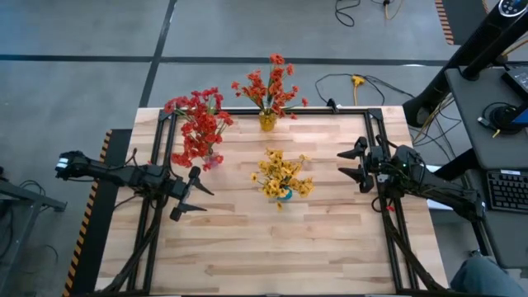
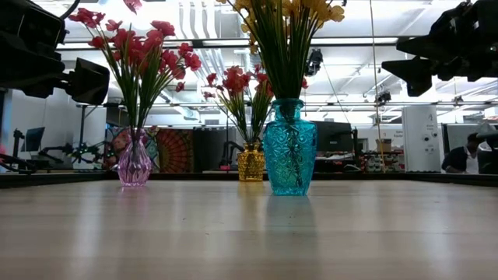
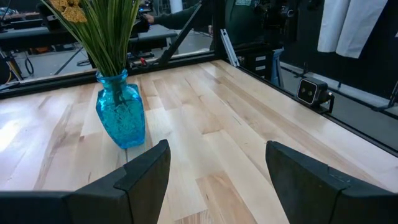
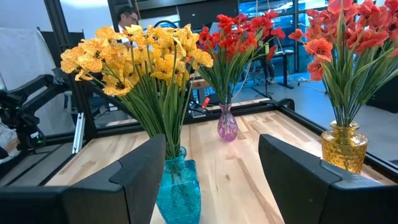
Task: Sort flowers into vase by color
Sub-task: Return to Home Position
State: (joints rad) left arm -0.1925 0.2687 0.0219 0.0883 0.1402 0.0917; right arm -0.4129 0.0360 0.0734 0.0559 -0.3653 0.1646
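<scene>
A pale plank-wood surface [image 1: 272, 247] sits inside a black metal frame [image 1: 351, 110] on a grey floor [image 1: 82, 33] crossed by dark lines. Beyond the far edge, a black cable ending in a yellow plug [image 1: 357, 81] lies on the floor, and orange-and-black hazard tape [image 1: 446, 23] shows at the upper right. To the right stands a dark desk [image 1: 470, 107] with a keyboard [image 1: 505, 190] on it. A small boxy camera [image 3: 309, 91] is mounted at the frame's edge, with white cloth [image 3: 348, 25] hanging behind it. Across the room, a seated person [image 2: 469, 155] is at the right, and a patterned wall hanging [image 2: 167, 152] shows far back under ceiling lights.
</scene>
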